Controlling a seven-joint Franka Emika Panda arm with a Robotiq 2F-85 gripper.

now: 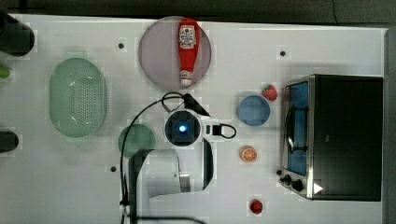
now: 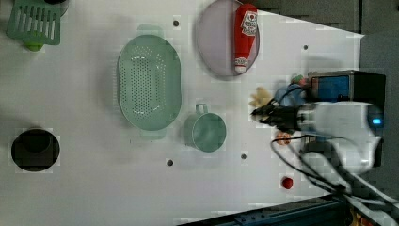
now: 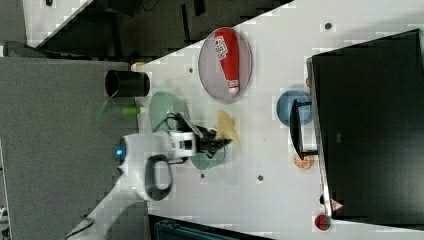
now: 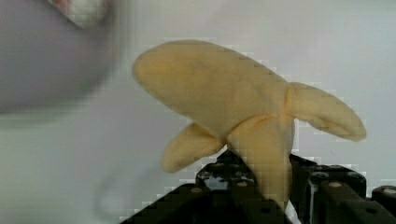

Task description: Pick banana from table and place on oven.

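Pincer (image 4: 261, 186) clenched on banana (image 4: 224, 98)
Soft, light peeled toy; gripped by one peel flap, it may flop or slip toward oven (image 1: 348, 135).

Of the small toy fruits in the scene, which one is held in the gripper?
The pale yellow banana, clamped in the gripper. The orange slice, the strawberry and the small red fruit all lie free on the white table.

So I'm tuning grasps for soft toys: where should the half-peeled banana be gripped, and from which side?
Probably low on the banana, where its peel flaps meet, coming from above. The flaps splay sideways, leaving a narrow waist there; the gripper is shut on it at that spot.
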